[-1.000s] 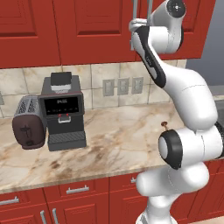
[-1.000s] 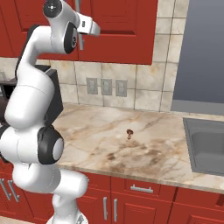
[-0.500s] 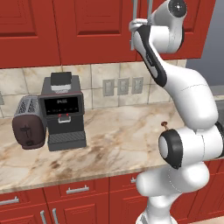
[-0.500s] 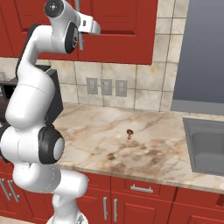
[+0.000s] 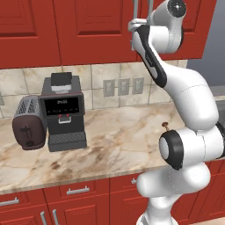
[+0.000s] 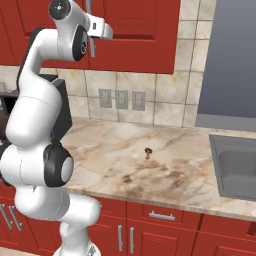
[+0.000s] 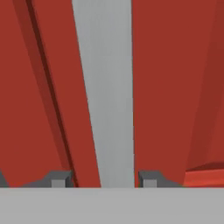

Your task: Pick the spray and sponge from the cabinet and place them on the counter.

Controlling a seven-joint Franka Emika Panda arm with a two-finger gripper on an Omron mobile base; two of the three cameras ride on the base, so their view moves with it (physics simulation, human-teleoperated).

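The red cabinet [image 5: 88, 30] [image 6: 140, 30] hangs above the counter [image 5: 114, 145] [image 6: 115, 150] with its doors closed. The spray and the sponge are hidden. My gripper [image 5: 137, 22] [image 6: 93, 34] is raised against the door's long silver bar handle [image 7: 109, 87]. In the hand view my gripper [image 7: 105, 179] has one dark fingertip on each side of that handle. A narrow gap shows on the left side and almost none on the right. Nothing is held.
A black coffee machine [image 5: 63, 112] and a dark toaster [image 5: 28, 123] stand at the counter's left. A small brown thing [image 6: 147, 151] lies mid-counter. A steel sink [image 6: 237, 165] is set in at the right. Wall outlets [image 5: 123, 87] sit on the tiled backsplash.
The arm has stayed at the cabinet handle. The fingers have drawn in toward the handle from wide open.
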